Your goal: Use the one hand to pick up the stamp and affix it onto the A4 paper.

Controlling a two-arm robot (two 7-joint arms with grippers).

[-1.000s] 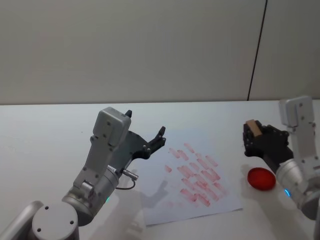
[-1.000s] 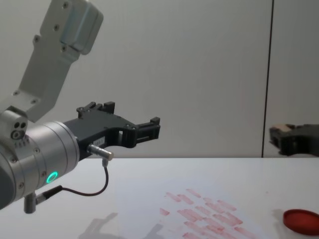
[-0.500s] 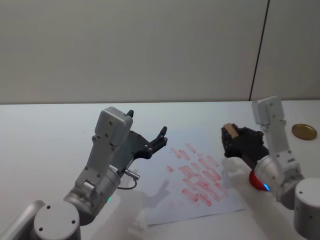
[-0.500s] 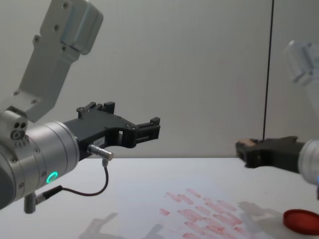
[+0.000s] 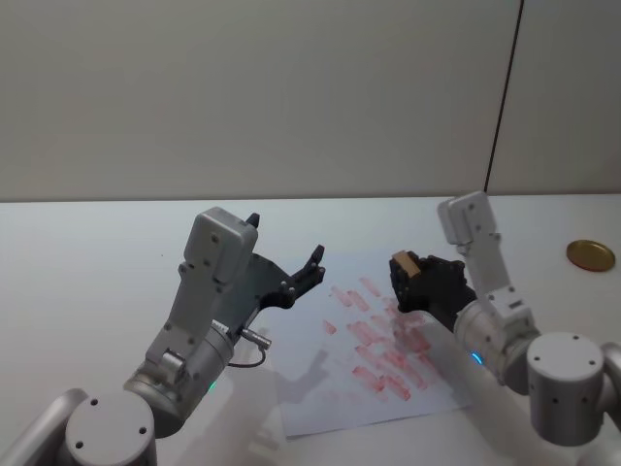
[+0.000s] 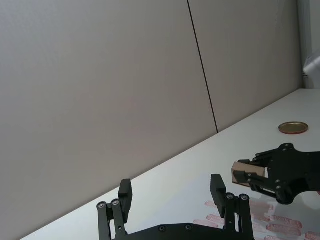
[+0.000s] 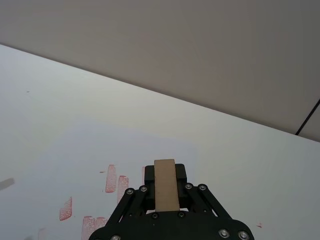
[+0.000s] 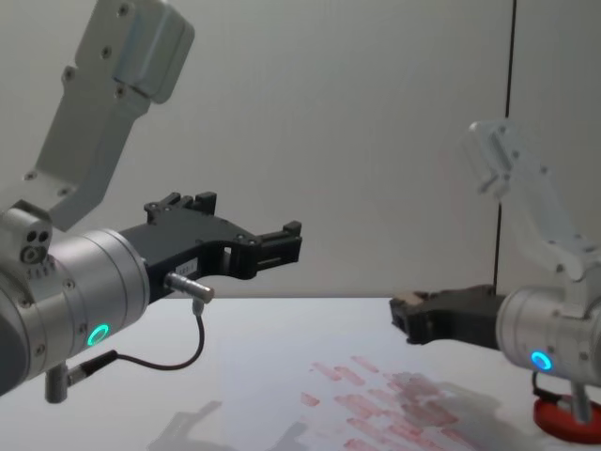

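Gripping the stamp (image 5: 404,263) above the A4 paper (image 5: 330,403), the right tool (image 5: 402,280) should pick a bare patch and press down squarely, while the left tool (image 5: 284,239) hangs released alongside.

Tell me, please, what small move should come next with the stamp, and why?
Probably lower the right gripper straight down: it holds the wooden stamp in the air over the red prints on the A4 paper, a gap below it in the chest view. The left gripper hangs open beside the sheet.
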